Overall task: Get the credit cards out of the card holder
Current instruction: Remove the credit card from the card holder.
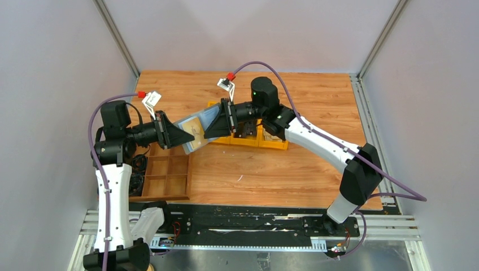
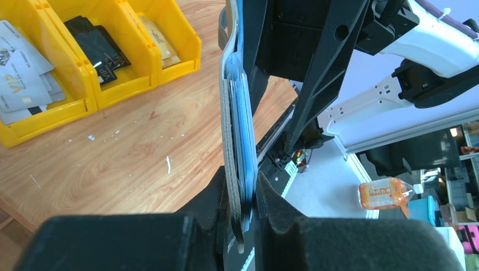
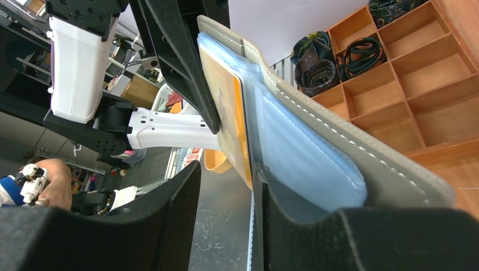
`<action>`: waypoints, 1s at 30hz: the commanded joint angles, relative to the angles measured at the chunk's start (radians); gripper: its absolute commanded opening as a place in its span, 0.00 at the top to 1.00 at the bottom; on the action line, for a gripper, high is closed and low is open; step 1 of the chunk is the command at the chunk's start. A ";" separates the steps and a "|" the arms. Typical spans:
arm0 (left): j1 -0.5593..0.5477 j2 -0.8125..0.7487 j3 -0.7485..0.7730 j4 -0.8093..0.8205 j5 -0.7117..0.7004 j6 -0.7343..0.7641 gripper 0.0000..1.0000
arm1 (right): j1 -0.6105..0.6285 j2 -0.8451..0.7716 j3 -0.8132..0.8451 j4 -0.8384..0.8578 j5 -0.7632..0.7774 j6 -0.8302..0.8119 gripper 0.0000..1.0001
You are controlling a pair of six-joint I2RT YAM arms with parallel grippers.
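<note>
The grey-blue card holder (image 1: pixel 207 117) hangs in the air between both arms, above the table. My left gripper (image 1: pixel 188 137) is shut on its near edge; in the left wrist view the fingers (image 2: pixel 223 197) pinch the holder (image 2: pixel 231 124) seen edge-on. A tan and gold credit card (image 3: pixel 226 107) sticks out of a clear blue pocket of the holder (image 3: pixel 339 141). My right gripper (image 3: pixel 226 192) is open, with the card's lower corner in the gap, close against one finger (image 3: pixel 282 226). The blue pocket lies outside that finger.
Yellow bins (image 2: pixel 113 84) stand behind the holder, with grey cards (image 2: pixel 22 79), black cards (image 2: pixel 99 45) and tan cards (image 2: pixel 158 42) in them. A brown wooden compartment tray (image 1: pixel 164 175) sits at the left, with rolled items (image 3: pixel 339 56) in its left-hand cells.
</note>
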 commanded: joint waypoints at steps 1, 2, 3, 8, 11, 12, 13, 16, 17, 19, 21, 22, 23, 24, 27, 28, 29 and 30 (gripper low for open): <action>-0.001 -0.023 0.033 -0.009 0.105 -0.034 1.00 | 0.015 -0.006 0.025 0.014 0.030 -0.006 0.57; -0.001 -0.022 0.033 -0.012 0.099 -0.033 1.00 | 0.023 -0.002 0.029 0.028 0.030 0.007 0.57; -0.001 -0.019 0.033 -0.011 0.093 -0.033 0.99 | 0.031 0.002 0.035 0.034 0.031 0.011 0.58; -0.001 0.004 0.026 -0.014 0.101 -0.039 0.90 | 0.063 0.038 0.050 0.044 0.071 0.044 0.73; -0.001 0.009 0.021 -0.014 0.129 -0.034 0.86 | 0.065 0.048 0.019 0.107 0.082 0.105 0.82; -0.001 0.009 0.020 -0.013 0.142 -0.030 0.84 | 0.065 0.050 0.010 0.134 0.080 0.121 0.84; -0.001 0.009 0.020 -0.014 0.159 -0.027 0.78 | 0.065 0.051 0.002 0.169 0.069 0.143 0.85; -0.001 0.012 0.017 -0.014 0.195 -0.021 0.68 | 0.065 0.053 -0.022 0.283 0.031 0.223 0.89; -0.001 0.014 0.016 -0.013 0.206 -0.021 0.63 | 0.065 0.055 -0.028 0.313 0.020 0.244 0.92; -0.001 0.018 0.012 -0.014 0.228 -0.022 0.55 | 0.065 0.055 -0.045 0.380 0.003 0.289 0.95; -0.001 0.016 0.010 -0.014 0.250 -0.019 0.51 | 0.065 0.056 -0.064 0.468 -0.020 0.344 0.98; -0.001 0.015 0.009 -0.014 0.254 -0.017 0.51 | 0.063 0.058 -0.073 0.508 -0.026 0.373 1.00; -0.001 0.014 0.008 -0.014 0.258 -0.015 0.50 | 0.063 0.058 -0.082 0.543 -0.031 0.396 1.00; -0.001 0.012 0.008 -0.013 0.261 -0.015 0.51 | 0.061 0.058 -0.090 0.566 -0.036 0.413 1.00; -0.001 0.013 0.010 -0.013 0.262 -0.015 0.57 | 0.054 0.049 -0.112 0.609 -0.043 0.445 1.00; -0.001 0.013 0.011 -0.013 0.261 -0.015 0.61 | 0.052 0.043 -0.121 0.625 -0.042 0.453 1.00; -0.001 0.013 0.014 -0.014 0.259 -0.013 0.63 | 0.050 0.037 -0.129 0.639 -0.043 0.462 1.00; -0.001 0.012 0.015 -0.014 0.258 -0.011 0.67 | 0.045 0.033 -0.136 0.650 -0.043 0.478 1.00</action>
